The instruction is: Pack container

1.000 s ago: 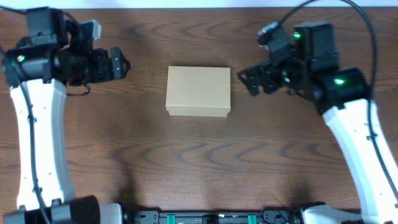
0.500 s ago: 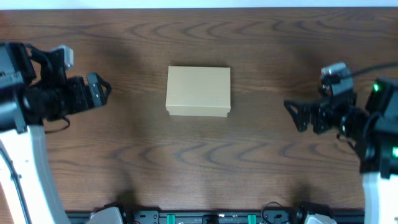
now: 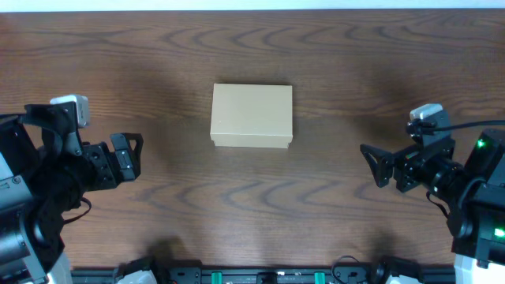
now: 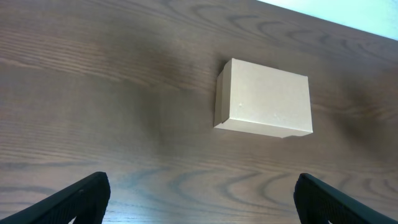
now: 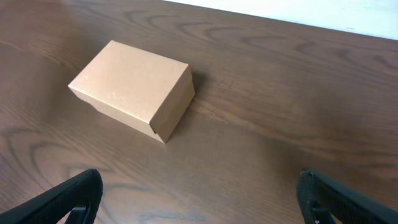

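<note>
Left fingers (image 4: 81, 196), right fingers (image 5: 69, 198) wide, empty

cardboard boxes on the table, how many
1: the container, lid shut, in the middle of the table. No others show in any view; its inside is hidden.

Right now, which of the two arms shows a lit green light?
The right arm: a green light glows on its dark housing, while the left arm shows no light.
</note>
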